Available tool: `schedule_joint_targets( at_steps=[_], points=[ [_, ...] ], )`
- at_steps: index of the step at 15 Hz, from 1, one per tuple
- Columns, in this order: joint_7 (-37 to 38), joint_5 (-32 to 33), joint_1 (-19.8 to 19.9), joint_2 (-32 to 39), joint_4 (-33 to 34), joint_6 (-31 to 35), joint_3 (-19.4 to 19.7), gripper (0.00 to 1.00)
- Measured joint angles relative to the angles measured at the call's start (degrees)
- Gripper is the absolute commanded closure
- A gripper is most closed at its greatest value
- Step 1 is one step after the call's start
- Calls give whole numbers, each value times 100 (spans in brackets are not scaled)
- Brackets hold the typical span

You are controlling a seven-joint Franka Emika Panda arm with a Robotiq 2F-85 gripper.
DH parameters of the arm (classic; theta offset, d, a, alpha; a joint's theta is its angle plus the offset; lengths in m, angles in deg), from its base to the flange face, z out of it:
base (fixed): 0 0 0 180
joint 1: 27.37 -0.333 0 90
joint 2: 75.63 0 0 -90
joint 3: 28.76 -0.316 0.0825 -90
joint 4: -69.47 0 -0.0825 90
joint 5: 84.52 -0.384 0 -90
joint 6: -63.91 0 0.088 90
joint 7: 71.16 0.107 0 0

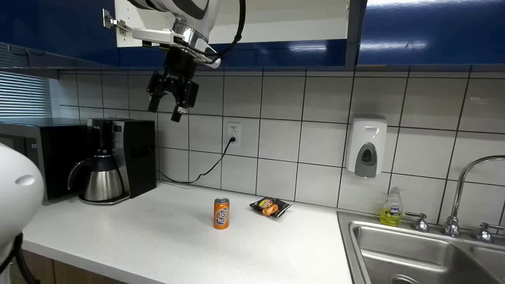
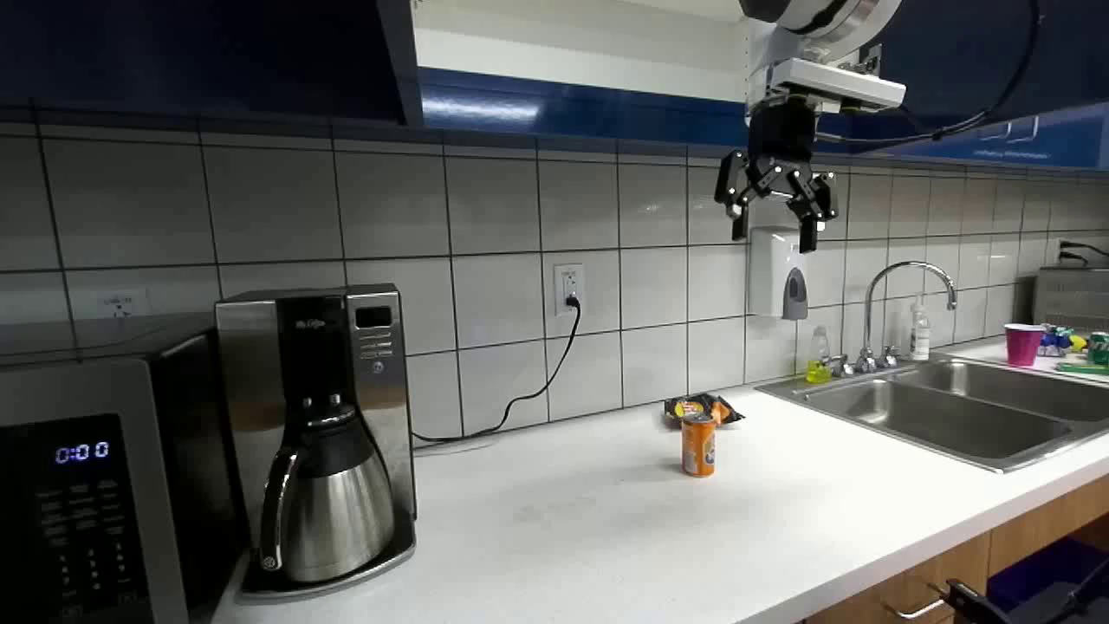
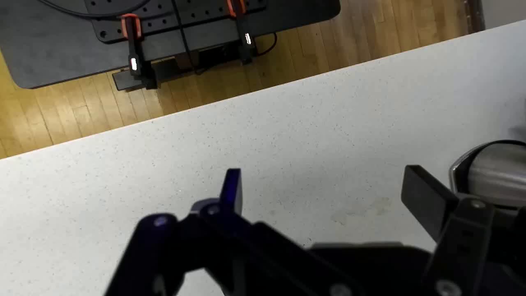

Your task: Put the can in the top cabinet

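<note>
The orange can (image 1: 221, 213) stands upright on the white counter (image 1: 158, 232); it also shows in an exterior view (image 2: 697, 449). It is out of the wrist view. The top cabinet (image 1: 276, 53) has a dark blue lower edge and a white interior, and stands open; it shows in an exterior view too (image 2: 598, 106). My gripper (image 1: 165, 111) hangs in the air just below cabinet height, high above the counter and apart from the can. It points down, open and empty, in both exterior views (image 2: 774, 234). In the wrist view its fingers (image 3: 322, 181) are wide apart over bare counter.
A black snack bag (image 1: 270, 207) lies near the can by the wall. A coffee maker (image 1: 138, 157) with a steel pot (image 2: 338, 511) and a microwave (image 2: 95, 468) stand at one end. The sink (image 1: 394, 248), soap dispenser (image 1: 367, 146) and soap bottle (image 1: 391, 209) are at the other.
</note>
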Motion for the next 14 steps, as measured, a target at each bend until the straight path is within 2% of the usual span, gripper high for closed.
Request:
schedule_joint_targets(
  at_steps=[10,14],
  points=[
    [0,0,1,24,-2,35,-4,0],
    [-8,3,1,338,-1,416,-17,0]
  ],
)
